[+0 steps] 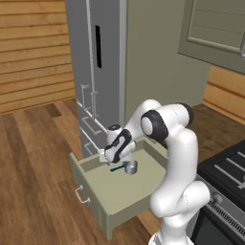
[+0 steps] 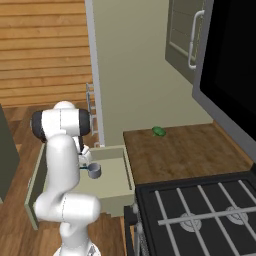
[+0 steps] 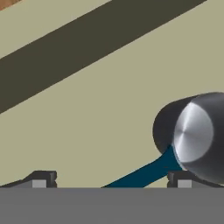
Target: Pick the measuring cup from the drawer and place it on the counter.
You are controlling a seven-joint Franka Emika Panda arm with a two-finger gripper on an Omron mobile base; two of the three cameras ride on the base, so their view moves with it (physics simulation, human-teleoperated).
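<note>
I'm low over the open drawer (image 1: 125, 198), where the cup (image 1: 130, 167) lies on the floor with its teal handle (image 3: 142, 174) pointing toward me. To do this grasp well I'd centre on the handle or the cup body, drop straight down, and close only once both tips straddle it. The tool (image 3: 111, 178) is spread fully wide and holds nothing; the handle runs between the tips, though I can't quite tell if the right tip touches the cup. The tabletop (image 2: 185, 150) waits beside the drawer.
</note>
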